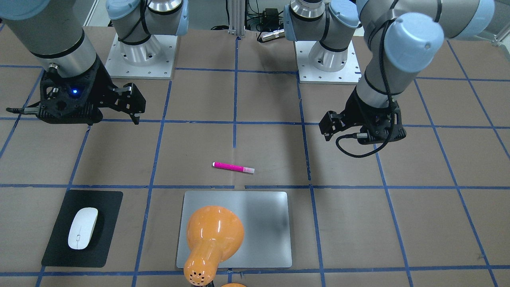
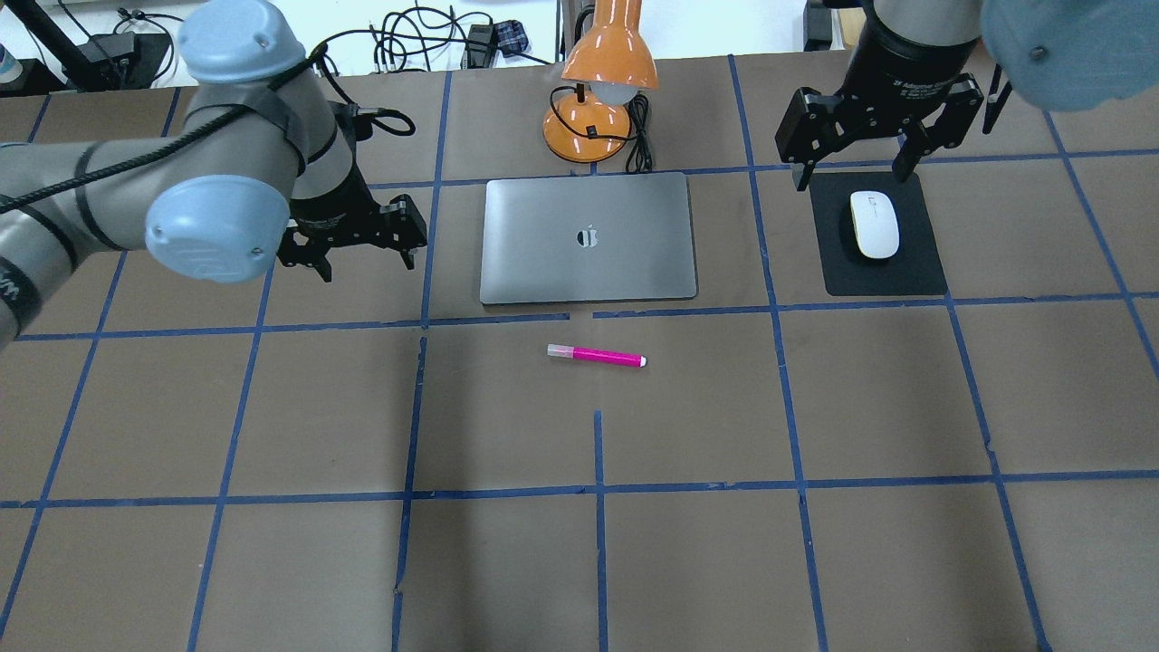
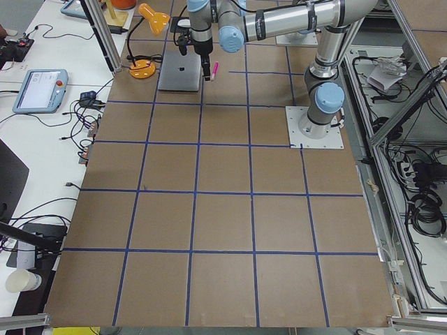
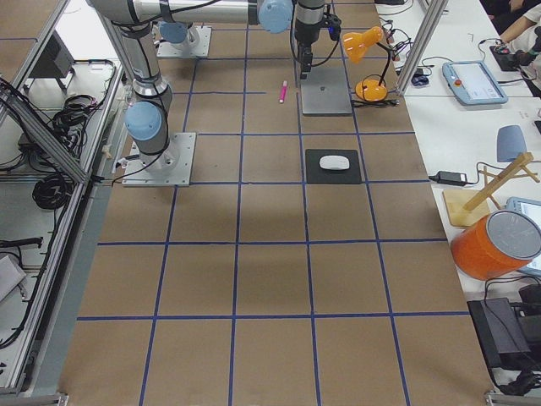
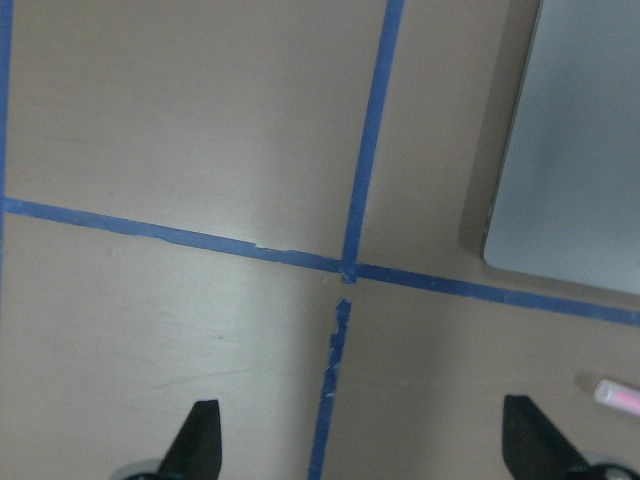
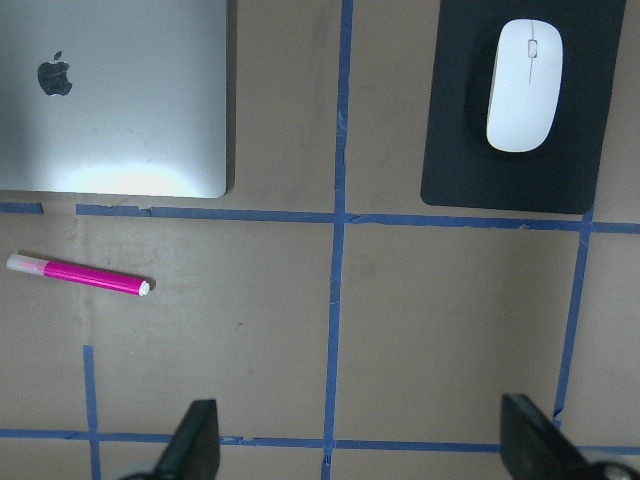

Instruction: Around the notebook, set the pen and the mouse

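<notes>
The pink pen (image 2: pixel 597 356) lies on the brown table just in front of the silver notebook (image 2: pixel 589 237), apart from it. On a black mat (image 2: pixel 838 263) to the notebook's right rests the white mouse (image 2: pixel 875 224). My right gripper (image 2: pixel 853 172) hangs open and empty above bare table, short of the mat's near edge; its wrist view shows the mouse (image 6: pixel 524 85), the notebook (image 6: pixel 120 100) and the pen (image 6: pixel 80 275) well below. To the left of the notebook my left gripper (image 2: pixel 362 263) is open and empty over bare table. In its wrist view, the notebook's corner (image 5: pixel 570 150) and the pen's pale end (image 5: pixel 617 394) show.
An orange desk lamp (image 2: pixel 598 81) with its cable stands just behind the notebook, its shade leaning over the notebook (image 1: pixel 263 239) in the front-facing view. Blue tape lines grid the table. The two arm bases (image 1: pixel 139 59) stand at the robot's side.
</notes>
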`<state>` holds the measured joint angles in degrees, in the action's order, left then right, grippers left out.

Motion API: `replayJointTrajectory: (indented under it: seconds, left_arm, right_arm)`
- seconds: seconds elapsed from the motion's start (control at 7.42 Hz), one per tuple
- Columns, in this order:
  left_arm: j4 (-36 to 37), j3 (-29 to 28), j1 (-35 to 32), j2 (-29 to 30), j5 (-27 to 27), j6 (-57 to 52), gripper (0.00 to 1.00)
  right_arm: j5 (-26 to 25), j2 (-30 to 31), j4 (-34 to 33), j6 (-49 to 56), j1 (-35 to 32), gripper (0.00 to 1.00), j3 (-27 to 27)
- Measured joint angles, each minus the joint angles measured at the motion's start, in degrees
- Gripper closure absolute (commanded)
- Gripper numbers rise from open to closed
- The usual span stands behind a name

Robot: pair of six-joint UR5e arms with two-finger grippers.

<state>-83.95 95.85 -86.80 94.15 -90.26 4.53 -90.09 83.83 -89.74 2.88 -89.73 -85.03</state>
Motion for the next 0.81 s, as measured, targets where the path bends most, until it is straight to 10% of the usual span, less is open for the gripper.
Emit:
replayJointTrajectory:
  seconds: [0.81]
  left_arm:
    - [-5.01, -0.28, 0.88, -4.29, -0.28, -5.09, 0.0]
  right_arm:
    - [-0.02, -0.04, 0.16, -0.14, 0.0, 0.0, -0.05]
